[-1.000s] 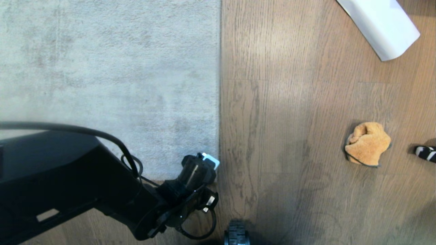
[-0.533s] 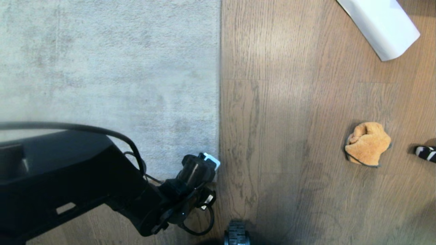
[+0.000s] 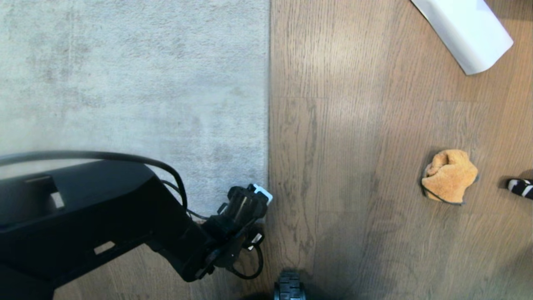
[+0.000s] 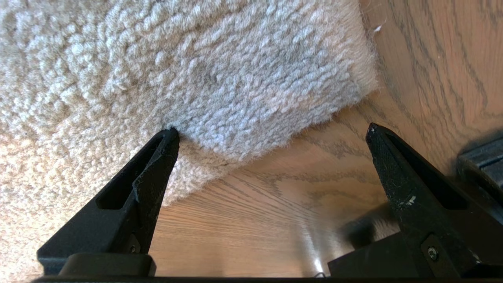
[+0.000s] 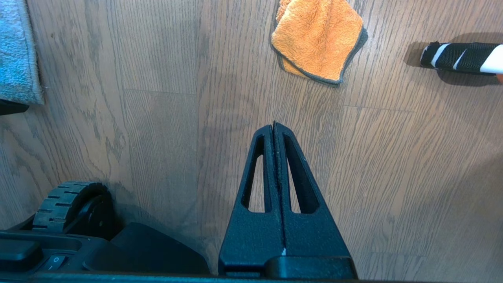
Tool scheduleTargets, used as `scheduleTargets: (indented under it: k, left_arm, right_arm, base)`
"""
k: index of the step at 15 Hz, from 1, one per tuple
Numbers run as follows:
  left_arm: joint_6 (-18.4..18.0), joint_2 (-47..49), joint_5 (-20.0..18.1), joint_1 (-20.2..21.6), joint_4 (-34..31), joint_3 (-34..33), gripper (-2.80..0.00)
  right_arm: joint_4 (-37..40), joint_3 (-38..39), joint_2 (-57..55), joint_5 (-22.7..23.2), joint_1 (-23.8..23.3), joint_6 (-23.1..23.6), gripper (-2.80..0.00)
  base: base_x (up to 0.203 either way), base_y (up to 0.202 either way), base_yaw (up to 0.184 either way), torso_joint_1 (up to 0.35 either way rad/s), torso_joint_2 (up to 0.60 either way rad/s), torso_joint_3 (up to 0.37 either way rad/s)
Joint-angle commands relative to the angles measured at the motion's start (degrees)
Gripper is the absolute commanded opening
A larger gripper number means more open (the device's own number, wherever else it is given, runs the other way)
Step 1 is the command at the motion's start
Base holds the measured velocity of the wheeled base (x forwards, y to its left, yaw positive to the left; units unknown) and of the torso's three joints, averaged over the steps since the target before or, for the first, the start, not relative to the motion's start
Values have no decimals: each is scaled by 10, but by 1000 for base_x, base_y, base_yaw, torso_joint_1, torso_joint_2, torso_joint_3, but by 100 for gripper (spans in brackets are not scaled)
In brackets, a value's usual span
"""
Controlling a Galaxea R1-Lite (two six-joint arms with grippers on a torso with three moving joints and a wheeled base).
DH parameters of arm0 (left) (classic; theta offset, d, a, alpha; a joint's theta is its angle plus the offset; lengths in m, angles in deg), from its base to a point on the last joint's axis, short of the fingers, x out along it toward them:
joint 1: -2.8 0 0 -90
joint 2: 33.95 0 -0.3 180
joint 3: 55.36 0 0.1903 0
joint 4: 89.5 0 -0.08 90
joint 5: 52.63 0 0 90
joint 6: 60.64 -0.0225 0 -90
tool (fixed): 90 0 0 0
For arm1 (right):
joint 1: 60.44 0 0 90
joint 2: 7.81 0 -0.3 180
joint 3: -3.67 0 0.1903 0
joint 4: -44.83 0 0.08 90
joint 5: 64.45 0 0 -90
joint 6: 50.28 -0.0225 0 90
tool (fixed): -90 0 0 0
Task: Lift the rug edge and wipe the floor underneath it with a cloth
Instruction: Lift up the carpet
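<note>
Our left gripper [image 4: 271, 133] sits low at the near corner of the rug [image 4: 220, 78], its fingers spread wide and holding nothing. One fingertip [image 4: 167, 139] touches the pile just inside the rug edge [image 4: 275, 137], the other [image 4: 377, 135] is over the bare floor [image 4: 243, 220] beside it. The corner lies flat on the planks. In the head view the left arm [image 3: 104, 216] reaches in from the left to that corner, where the rug [image 3: 133, 83] meets the floor [image 3: 341, 125]. The orange cloth [image 3: 449, 176] lies crumpled on the floor well to the right, apart from the rug. Our right gripper [image 5: 274, 125] hangs above the floor near the cloth [image 5: 318, 39], its fingers pressed together and empty. A white roll [image 3: 466, 29] lies far off, and a black-and-white striped object [image 3: 520, 187] just beside the cloth.
</note>
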Motion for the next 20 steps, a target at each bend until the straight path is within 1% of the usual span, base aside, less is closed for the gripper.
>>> scheduleTargets:
  k: [1, 7, 9, 13, 15, 18, 20]
  left_arm:
    - [-2, 12, 1, -2, 17, 3, 0]
    - [1, 21, 3, -15, 21, 36, 0]
    - [2, 17, 17, -22, 19, 37, 0]
    - [3, -2, 19, -35, 9, 37, 0]
    - [4, -17, 18, -43, -18, 41, 0]
    - [7, -29, 18, -53, -41, 40, 0]
    - [9, -39, 18, -61, -78, 43, 0]
  right_arm:
    - [0, 0, 0, 0, 0, 0, -280]
    - [0, 0, 0, 0, 0, 0, -280]
    - [0, 0, 0, 0, 0, 0, -280]
    - [0, 0, 0, 0, 0, 0, -280]
    - [0, 0, 0, 0, 0, 0, -280]
    - [0, 0, 0, 0, 0, 0, -280]
    - [0, 0, 0, 0, 0, 0, -280]
  base:
    - [0, 0, 0, 0, 0, 0]
    - [0, 0, 0, 0, 0, 0]
    - [0, 0, 0, 0, 0, 0]
    - [0, 0, 0, 0, 0, 0]
    - [0, 0, 0, 0, 0, 0]
    - [0, 0, 0, 0, 0, 0]
    - [0, 0, 0, 0, 0, 0]
